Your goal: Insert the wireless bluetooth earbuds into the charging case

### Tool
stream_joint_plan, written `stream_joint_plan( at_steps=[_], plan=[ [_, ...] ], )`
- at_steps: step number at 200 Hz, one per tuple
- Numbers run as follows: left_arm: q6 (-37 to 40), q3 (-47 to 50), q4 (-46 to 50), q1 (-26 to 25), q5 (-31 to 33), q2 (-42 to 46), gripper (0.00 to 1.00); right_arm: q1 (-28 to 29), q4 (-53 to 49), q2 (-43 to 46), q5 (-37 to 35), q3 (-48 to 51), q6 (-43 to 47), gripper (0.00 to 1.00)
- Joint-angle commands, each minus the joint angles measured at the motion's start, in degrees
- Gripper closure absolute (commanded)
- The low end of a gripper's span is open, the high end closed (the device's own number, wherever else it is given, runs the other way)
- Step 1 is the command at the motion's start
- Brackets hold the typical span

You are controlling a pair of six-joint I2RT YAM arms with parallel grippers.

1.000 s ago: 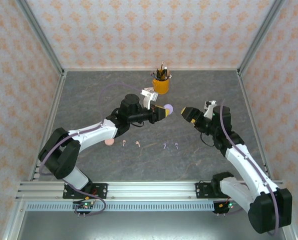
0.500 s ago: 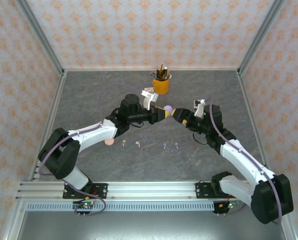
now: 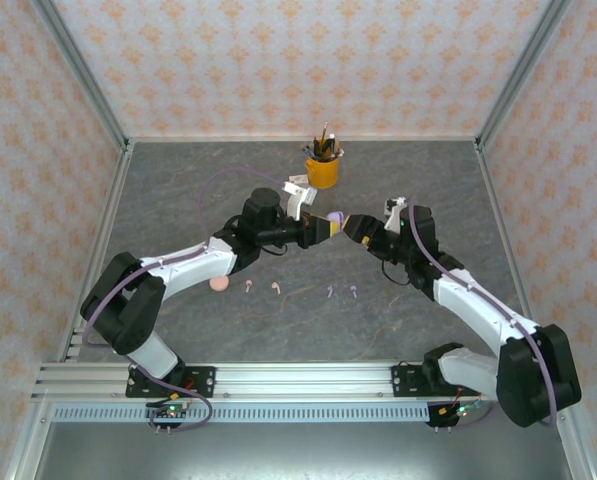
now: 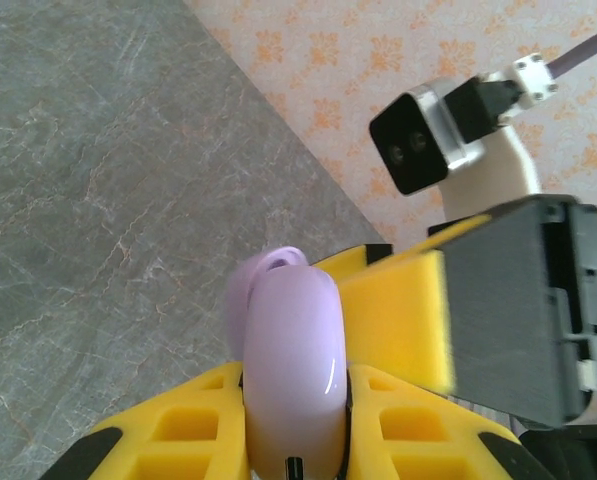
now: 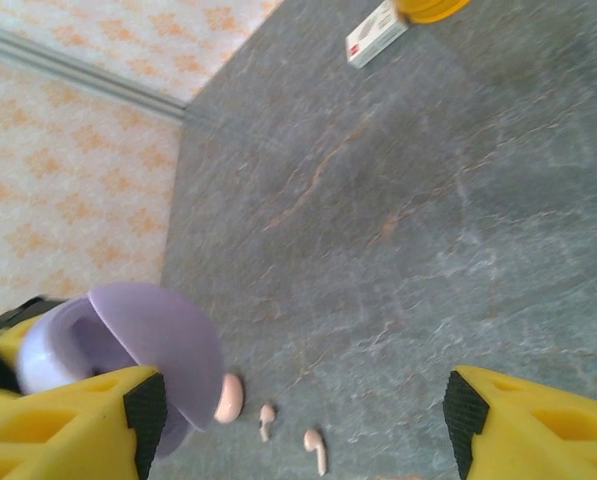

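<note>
My left gripper (image 3: 323,228) is shut on a lilac charging case (image 3: 334,218), held above the table with its lid open. In the left wrist view the case (image 4: 293,360) stands pinched between my yellow fingers (image 4: 168,435). My right gripper (image 3: 356,227) is open and right next to the case; one of its pads (image 4: 398,320) lies beside it. The right wrist view shows the raised lid (image 5: 163,345) by my left finger (image 5: 78,425). Two pink earbuds (image 3: 249,287) (image 3: 276,286) and two lilac earbuds (image 3: 331,292) (image 3: 353,291) lie on the table.
A pink case (image 3: 218,284) lies left of the pink earbuds. A yellow cup of pens (image 3: 322,170) and a small white box (image 3: 296,188) stand behind the grippers. Patterned walls close in the grey table (image 3: 178,200) on three sides.
My right gripper has swung left and forward, up to the lilac case. The left arm has held still with the case.
</note>
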State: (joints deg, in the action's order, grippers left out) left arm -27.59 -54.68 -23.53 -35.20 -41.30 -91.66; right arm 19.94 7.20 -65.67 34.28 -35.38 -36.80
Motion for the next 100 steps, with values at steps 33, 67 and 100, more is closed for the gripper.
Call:
stream_joint_plan(
  at_steps=[33,67,100],
  plan=[
    [0.15,-0.43,-2.69,-1.01,-3.14,3.07,1.0,0.34,1.02,-3.58,-3.78,-1.44,0.15,0.26],
    [1.05,0.59,-2.0,-1.01,-2.06,3.85,1.0,-0.82,-3.04,1.43,-3.54,-0.9,1.02,0.27],
    [-0.1,1.36,-4.38,-0.93,-2.12,3.29,1.0,-3.27,-4.47,9.84,-1.05,1.59,-0.43,0.27]
  ],
)
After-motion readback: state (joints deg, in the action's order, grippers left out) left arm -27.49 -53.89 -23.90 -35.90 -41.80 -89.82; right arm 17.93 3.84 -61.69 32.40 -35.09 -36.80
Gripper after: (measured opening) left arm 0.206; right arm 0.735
